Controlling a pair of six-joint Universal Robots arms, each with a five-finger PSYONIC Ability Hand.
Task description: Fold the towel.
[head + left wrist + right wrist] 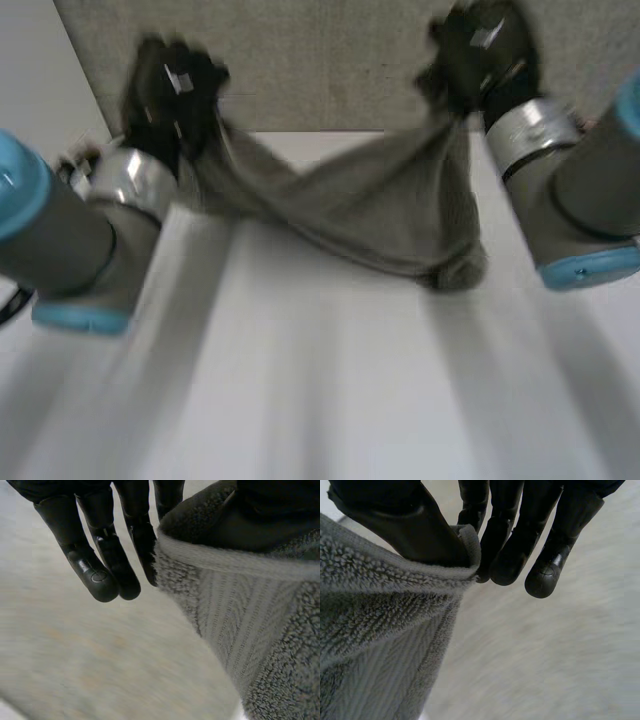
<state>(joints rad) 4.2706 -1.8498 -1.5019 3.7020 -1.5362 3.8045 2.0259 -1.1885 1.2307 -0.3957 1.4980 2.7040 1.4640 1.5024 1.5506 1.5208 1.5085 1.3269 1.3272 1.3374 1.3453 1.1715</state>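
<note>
Grey terry towel [380, 215] is hanging stretched between left robot hand [170, 95] and right robot hand [480, 55], long axis running hand to hand across the white bench [330, 400], belly sagging nearer the right one. Right is pinching a top corner, left the top hem, thumb against straight fingers. You're needing both lowering together, I'd judge, or it's skewing

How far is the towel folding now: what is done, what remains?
Done: the grey terry towel is lifted, one end pinched in the left hand, the other in the right hand. In hand: it hangs sagging between them over the white table. Left: all the folding.
</note>
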